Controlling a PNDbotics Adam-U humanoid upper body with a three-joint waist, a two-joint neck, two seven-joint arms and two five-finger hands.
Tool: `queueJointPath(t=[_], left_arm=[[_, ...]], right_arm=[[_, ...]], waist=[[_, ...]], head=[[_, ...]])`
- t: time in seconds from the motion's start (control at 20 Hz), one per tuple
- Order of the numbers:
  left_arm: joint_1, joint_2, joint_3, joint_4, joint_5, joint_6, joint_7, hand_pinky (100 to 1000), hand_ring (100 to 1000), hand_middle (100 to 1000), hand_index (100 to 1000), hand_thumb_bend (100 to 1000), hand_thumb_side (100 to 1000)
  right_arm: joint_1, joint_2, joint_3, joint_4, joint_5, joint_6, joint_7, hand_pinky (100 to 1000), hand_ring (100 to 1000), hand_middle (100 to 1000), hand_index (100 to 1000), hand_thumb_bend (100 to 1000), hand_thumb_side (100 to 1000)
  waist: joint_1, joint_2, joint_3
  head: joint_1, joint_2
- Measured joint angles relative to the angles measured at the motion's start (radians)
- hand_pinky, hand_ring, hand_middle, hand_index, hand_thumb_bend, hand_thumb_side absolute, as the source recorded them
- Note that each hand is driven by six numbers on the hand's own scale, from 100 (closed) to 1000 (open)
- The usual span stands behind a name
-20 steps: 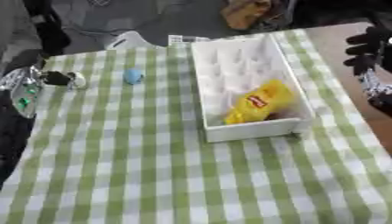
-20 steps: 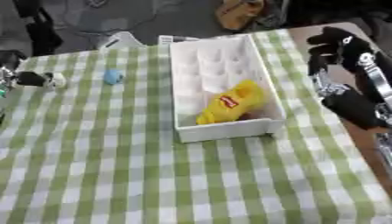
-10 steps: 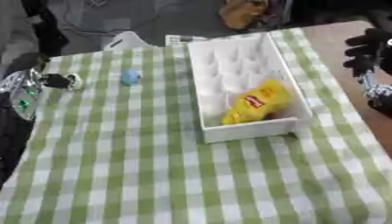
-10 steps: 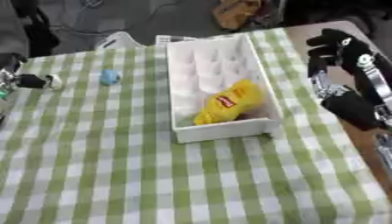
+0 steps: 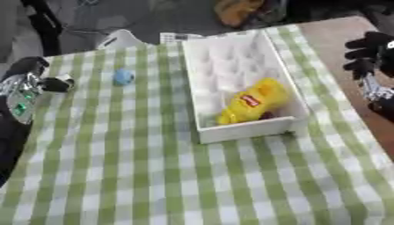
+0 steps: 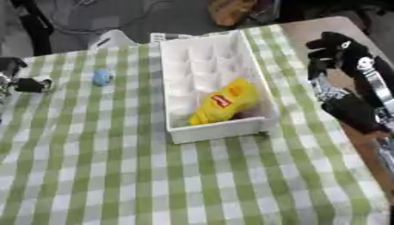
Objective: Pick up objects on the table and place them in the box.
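A white box (image 5: 202, 94) stands in the middle of the green checked cloth (image 5: 154, 176). A yellow squeeze bottle with a red label lies inside it, toward the near end. A small blue object (image 5: 123, 77) lies on the cloth left of the box. At the left edge my left hand (image 5: 31, 79) hovers level with the blue object, a short way left of it, its fingers relaxed and holding nothing. My right hand (image 6: 338, 48) hangs over the bare table right of the box, fingers loosely bent and empty.
The cloth ends at the right, where brown tabletop (image 5: 331, 37) shows. A white object (image 5: 119, 38) and a small white card (image 5: 173, 37) lie at the far edge. An orange-brown thing (image 5: 238, 11) sits beyond the table.
The whole picture has shifted slightly, so the camera has moved. My left hand has moved slightly right. Neither my right hand nor any object has visibly changed place.
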Motion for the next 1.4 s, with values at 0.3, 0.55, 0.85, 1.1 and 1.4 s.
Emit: queueJointPath(t=[0.3, 0.55, 0.85, 1.1, 1.4], left_arm=[[0.000, 0.008, 0.002, 0.005, 0.013, 0.015, 0.046, 791, 857, 871, 910, 462, 387], [0.000, 0.009, 0.005, 0.009, 0.026, 0.023, 0.066, 789, 848, 845, 896, 439, 387], [0.000, 0.010, 0.005, 0.016, 0.055, 0.023, 0.077, 787, 840, 824, 883, 427, 389], [0.001, 0.017, 0.006, 0.025, 0.095, 0.016, 0.077, 787, 827, 780, 860, 428, 386], [0.001, 0.018, 0.005, 0.034, 0.109, 0.011, 0.068, 785, 815, 746, 838, 429, 380]], right_arm=[[0.000, 0.000, -0.001, 0.000, 0.001, -0.001, -0.001, 736, 791, 782, 952, 144, 546], [0.001, 0.000, -0.003, -0.001, 0.004, -0.001, -0.001, 736, 791, 782, 952, 142, 547], [0.001, 0.000, -0.005, -0.001, 0.006, -0.002, -0.001, 736, 791, 783, 952, 140, 548], [0.001, 0.000, -0.006, -0.001, 0.008, -0.002, -0.001, 736, 791, 783, 952, 139, 548], [0.001, 0.000, -0.006, -0.001, 0.008, -0.003, -0.001, 736, 792, 783, 952, 137, 549]], waist=[[0.000, 0.012, -0.004], [0.000, 0.020, -0.006], [0.000, 0.026, -0.010], [0.000, 0.043, -0.012], [0.000, 0.049, -0.017]], head=[[0.000, -0.009], [0.000, -0.013], [0.000, -0.013], [0.000, -0.021], [-0.001, -0.024]])
